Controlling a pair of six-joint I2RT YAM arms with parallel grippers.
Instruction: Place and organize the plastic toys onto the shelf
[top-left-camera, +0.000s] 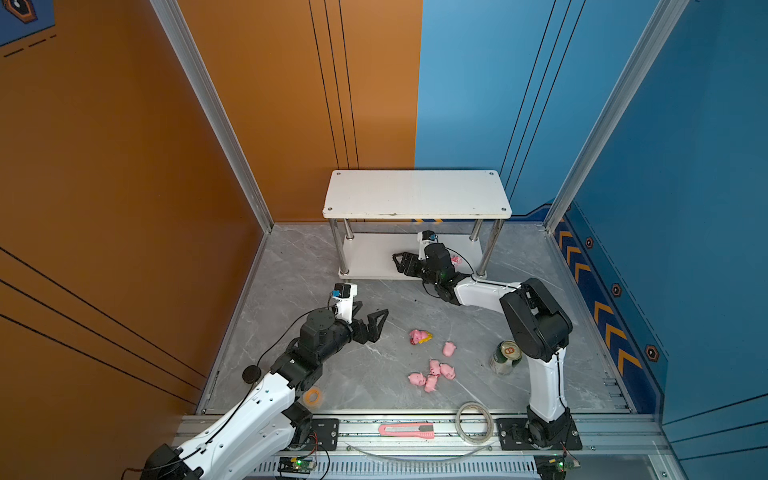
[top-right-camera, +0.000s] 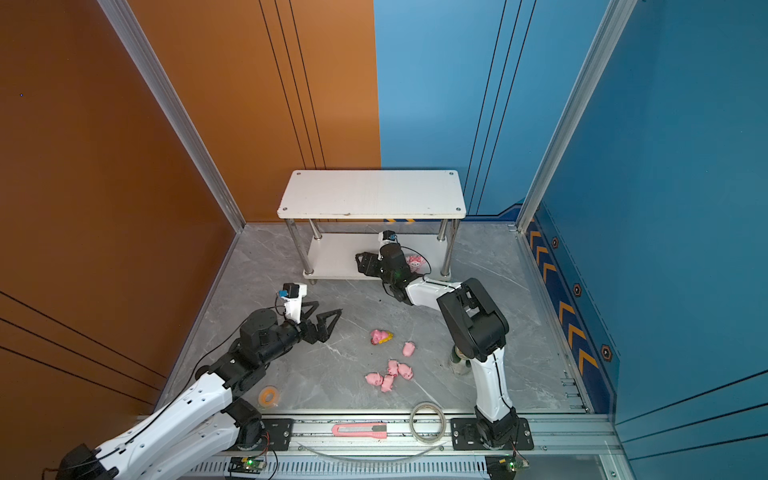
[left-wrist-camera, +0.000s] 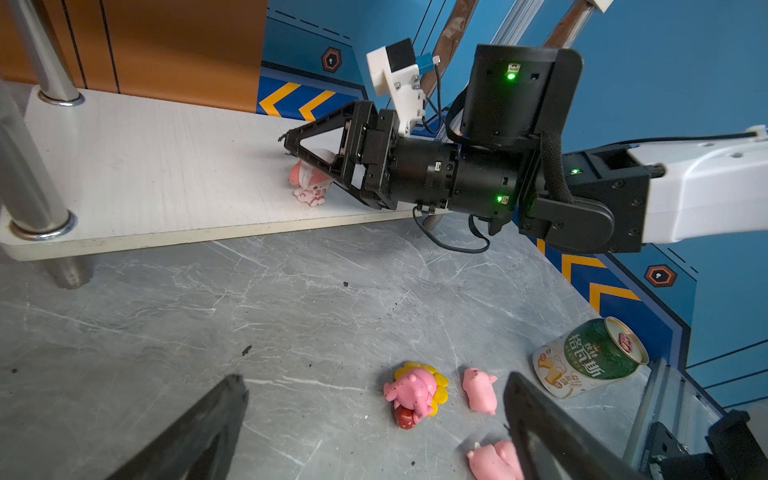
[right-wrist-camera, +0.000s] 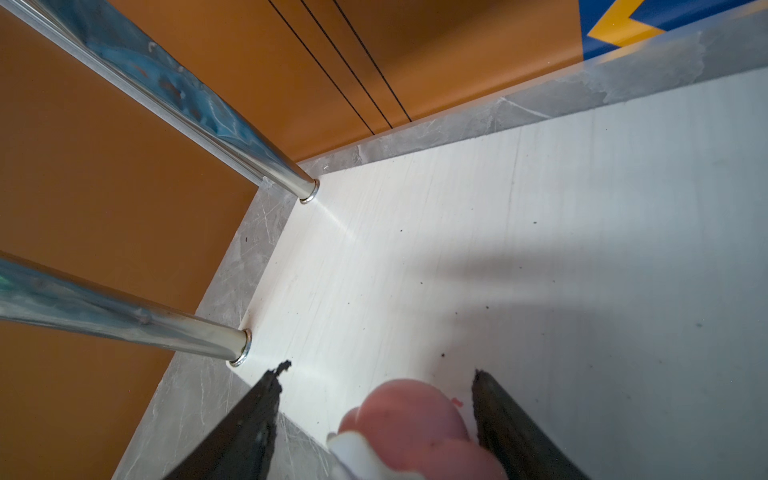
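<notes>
Jaws of right gripper spread around white-pink figurine on shelf lower tier, near the middle. Left gripper jaws spread above tabletop; pink pigs lie on it, near right.

Green can, near the right arm: large white Chinese characters, seemingly 格瓦斯; smaller print illegible.

Between the jaws of the right gripper the white-pink figurine is blurred and cut by the frame edge; in a top view that gripper's arm half hides the green can
</notes>
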